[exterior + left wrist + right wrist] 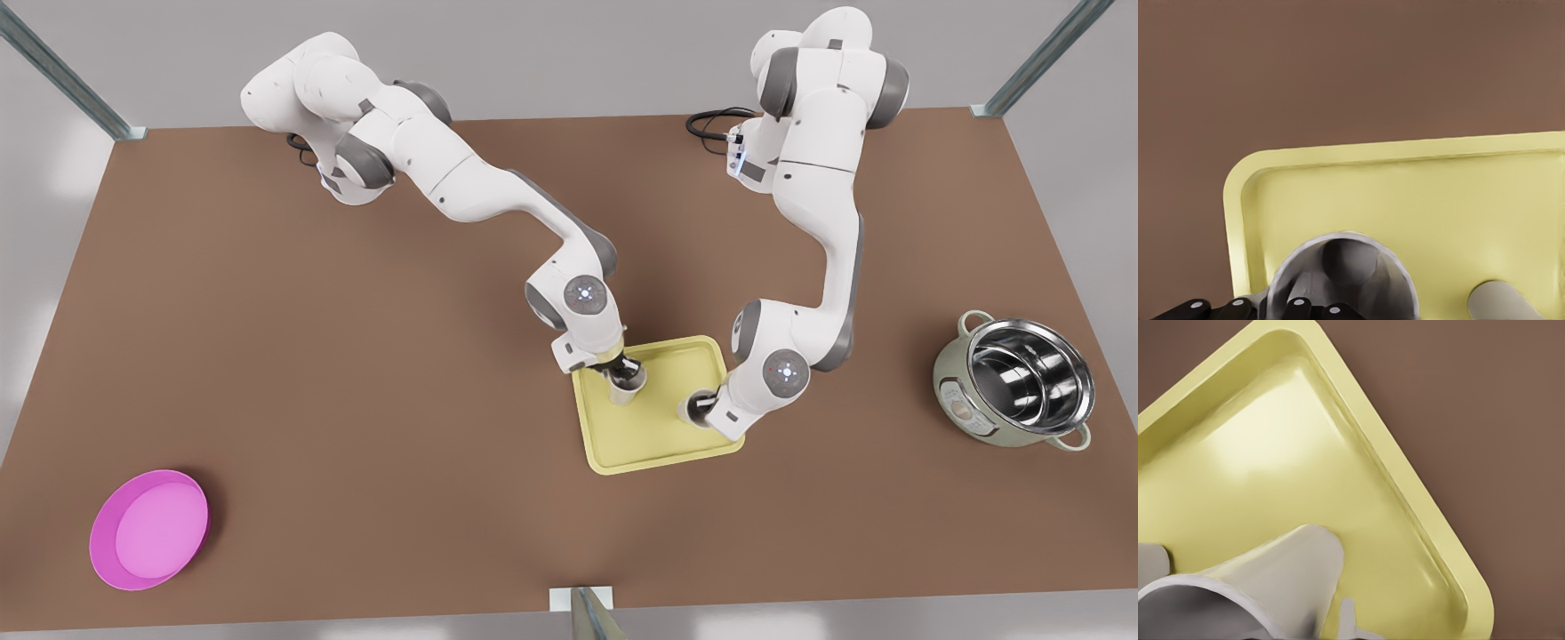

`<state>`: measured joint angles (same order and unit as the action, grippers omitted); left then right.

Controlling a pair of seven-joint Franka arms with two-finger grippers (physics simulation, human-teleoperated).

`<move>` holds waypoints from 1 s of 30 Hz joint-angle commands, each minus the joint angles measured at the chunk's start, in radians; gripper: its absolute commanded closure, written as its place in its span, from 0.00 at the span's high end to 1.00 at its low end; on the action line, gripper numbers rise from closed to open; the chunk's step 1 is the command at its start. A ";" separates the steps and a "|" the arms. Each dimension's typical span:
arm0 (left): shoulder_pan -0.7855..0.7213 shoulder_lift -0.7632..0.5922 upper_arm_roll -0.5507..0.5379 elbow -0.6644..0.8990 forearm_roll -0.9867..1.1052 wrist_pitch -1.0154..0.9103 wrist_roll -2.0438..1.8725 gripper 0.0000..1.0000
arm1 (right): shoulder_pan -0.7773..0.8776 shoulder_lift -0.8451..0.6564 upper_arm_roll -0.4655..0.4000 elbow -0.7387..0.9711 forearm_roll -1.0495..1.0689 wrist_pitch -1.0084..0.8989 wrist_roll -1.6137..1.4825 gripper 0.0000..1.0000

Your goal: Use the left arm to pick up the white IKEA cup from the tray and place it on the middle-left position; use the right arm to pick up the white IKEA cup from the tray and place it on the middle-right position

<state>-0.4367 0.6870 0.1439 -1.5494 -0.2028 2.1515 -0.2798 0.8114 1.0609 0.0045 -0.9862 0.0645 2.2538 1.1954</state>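
The pale yellow tray (662, 444) lies at the table's centre. Two white cups stand on it. My left gripper (627, 373), on the arm at the front view's left, is down on the cup (622, 393) near the tray's far-left corner. In the left wrist view its dark fingers (1238, 307) straddle that cup's (1345, 267) wall, shut on it, with the tray rim (1405, 150) beyond and the other cup (1501, 301) beside. My right gripper (698, 407) sits over the second cup (1271, 580) by the tray's right rim (1405, 487).
A magenta-pink bowl (149, 529) sits near the front-left corner of the brown table. A steel pot in a pale cooker (1013, 378) stands at the right. A black cable (711, 120) lies by the far edge. Bare table lies on both sides of the tray.
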 commanded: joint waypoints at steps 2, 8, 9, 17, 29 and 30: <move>0.003 -0.004 0.000 0.008 -0.006 -0.005 0.001 0.13 | -0.001 -0.004 -0.001 0.000 0.000 0.000 0.038 0.36; 0.010 -0.044 0.206 0.011 0.003 -0.001 0.317 0.13 | -0.001 -0.007 -0.001 0.000 0.000 0.000 0.038 0.29; 0.039 -0.035 0.218 0.003 0.002 0.056 0.373 0.13 | -0.001 -0.007 -0.001 0.000 0.000 -0.002 0.038 0.29; 0.127 0.057 0.192 0.005 -0.170 0.346 0.475 0.12 | -0.027 -0.072 -0.006 -0.022 0.002 -0.068 -0.017 0.28; 0.110 0.002 0.203 -0.008 -0.110 0.233 0.473 1.00 | -0.256 -0.398 0.025 -0.529 0.002 -0.079 -0.499 0.26; 0.110 -0.076 0.212 -0.006 -0.046 0.104 0.470 1.00 | -0.261 -0.403 0.025 -0.543 0.002 -0.074 -0.513 0.26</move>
<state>-0.3266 0.6411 0.3511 -1.5553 -0.3293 2.4010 0.1099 0.5573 0.6642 0.0282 -1.5145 0.0690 2.1782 1.0248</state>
